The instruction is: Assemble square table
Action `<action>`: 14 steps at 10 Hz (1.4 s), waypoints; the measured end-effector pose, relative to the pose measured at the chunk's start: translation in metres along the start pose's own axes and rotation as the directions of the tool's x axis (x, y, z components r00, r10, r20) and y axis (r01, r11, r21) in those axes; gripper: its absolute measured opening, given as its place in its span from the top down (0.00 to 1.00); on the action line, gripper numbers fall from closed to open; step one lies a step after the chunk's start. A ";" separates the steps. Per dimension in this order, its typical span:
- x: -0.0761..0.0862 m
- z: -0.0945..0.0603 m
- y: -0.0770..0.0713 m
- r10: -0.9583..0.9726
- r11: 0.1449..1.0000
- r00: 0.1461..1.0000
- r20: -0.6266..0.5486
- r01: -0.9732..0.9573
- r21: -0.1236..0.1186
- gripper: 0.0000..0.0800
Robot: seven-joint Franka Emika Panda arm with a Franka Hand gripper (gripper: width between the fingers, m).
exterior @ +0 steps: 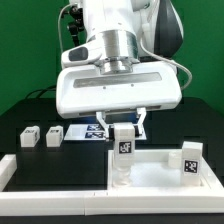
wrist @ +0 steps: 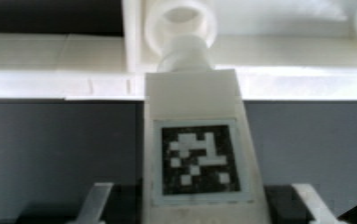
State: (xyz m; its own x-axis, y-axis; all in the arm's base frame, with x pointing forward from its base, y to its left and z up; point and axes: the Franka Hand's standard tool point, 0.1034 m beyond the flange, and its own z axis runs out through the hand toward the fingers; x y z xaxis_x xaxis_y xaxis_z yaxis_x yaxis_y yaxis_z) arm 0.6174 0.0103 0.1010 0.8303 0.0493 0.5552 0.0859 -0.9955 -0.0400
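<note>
Holding the leg (exterior: pixel 123 147) clamped in the tool (exterior: pixel 123 124), keep it vert. & centred over the corner socket (wrist: pixel 180 18) of the slab (exterior: pixel 160 172), lowering slow w/o tilting.

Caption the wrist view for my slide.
Claw grips a tagged white leg, its tip at a corner socket of the tabletop.

The gripper (wrist: pixel 201 198) clamps its fingers (wrist: pixel 100 203) on either side of a white leg (wrist: pixel 196 100) bearing a black-and-white tag (wrist: pixel 198 155), the leg's narrowed far end at a round socket (wrist: pixel 180 22) of the white tabletop (wrist: pixel 281 50), beyond the dark surface (wrist: pixel 50 130).
</note>
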 end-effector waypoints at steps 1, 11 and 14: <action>-0.004 0.002 0.000 0.000 1.000 1.000 0.004 0.000 0.001 0.64; -0.010 0.016 0.005 0.010 1.000 1.000 0.014 -0.010 0.000 0.64; -0.010 0.016 0.005 0.010 1.000 1.000 0.014 -0.010 -0.001 0.36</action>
State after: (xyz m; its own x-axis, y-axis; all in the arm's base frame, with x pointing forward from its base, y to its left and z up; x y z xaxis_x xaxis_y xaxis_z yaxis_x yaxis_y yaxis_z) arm 0.6179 0.0061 0.0822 0.8387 0.0401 0.5431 0.0770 -0.9960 -0.0453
